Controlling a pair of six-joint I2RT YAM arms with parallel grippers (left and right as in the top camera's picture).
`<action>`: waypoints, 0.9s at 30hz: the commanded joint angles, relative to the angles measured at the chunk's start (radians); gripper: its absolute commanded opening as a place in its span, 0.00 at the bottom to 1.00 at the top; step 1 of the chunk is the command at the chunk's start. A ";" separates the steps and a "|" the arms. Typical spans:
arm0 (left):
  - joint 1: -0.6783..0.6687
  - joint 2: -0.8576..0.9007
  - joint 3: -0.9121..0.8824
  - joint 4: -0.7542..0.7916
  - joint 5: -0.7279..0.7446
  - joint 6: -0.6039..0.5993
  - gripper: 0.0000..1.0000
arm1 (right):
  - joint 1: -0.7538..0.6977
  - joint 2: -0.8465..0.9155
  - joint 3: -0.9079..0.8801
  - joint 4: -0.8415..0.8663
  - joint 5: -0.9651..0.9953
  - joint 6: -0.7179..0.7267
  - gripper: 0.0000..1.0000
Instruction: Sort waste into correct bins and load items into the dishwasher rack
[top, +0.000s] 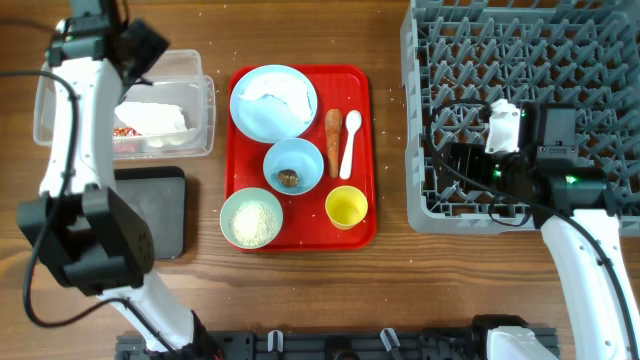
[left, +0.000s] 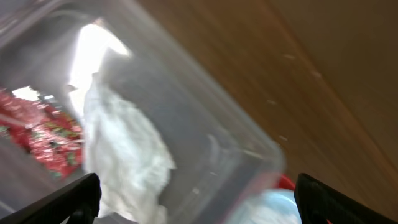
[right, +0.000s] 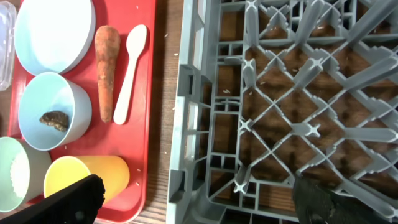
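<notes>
See left gripper (left: 196, 198) spread wide, gripping nothing, hanging over clear tub (top: 205, 110). Find crumpled white napkin (left: 127, 152) and red-and-white wrapper (left: 43, 134) inside that tub. Read right gripper (right: 196, 200) as fully spread too, empty, above rack (right: 280, 112) near its edge. Count on red tray (top: 365, 150): plate (top: 272, 100), lump bowl (top: 293, 160), rice bowl (top: 251, 218), yellow cup (top: 346, 207), spoon (top: 350, 140), carrot stick (top: 333, 140). Note black tray (top: 160, 210) just beside tub.

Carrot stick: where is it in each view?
Overhead: carrot near centre, just left of the spoon.
Left wrist: not in it.
Right wrist: carrot upper left, again just left of the spoon.
Shared landmark: the plate, partly visible in all three views.
</notes>
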 joint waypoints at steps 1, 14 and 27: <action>-0.160 -0.029 0.018 0.020 0.071 0.205 0.99 | 0.006 0.005 0.021 0.013 -0.010 0.011 1.00; -0.437 0.264 0.016 0.174 0.056 0.315 0.99 | 0.006 0.006 0.014 0.008 -0.010 0.010 1.00; -0.436 0.418 0.016 0.192 0.022 0.315 0.57 | 0.006 0.006 0.010 0.006 -0.010 0.010 1.00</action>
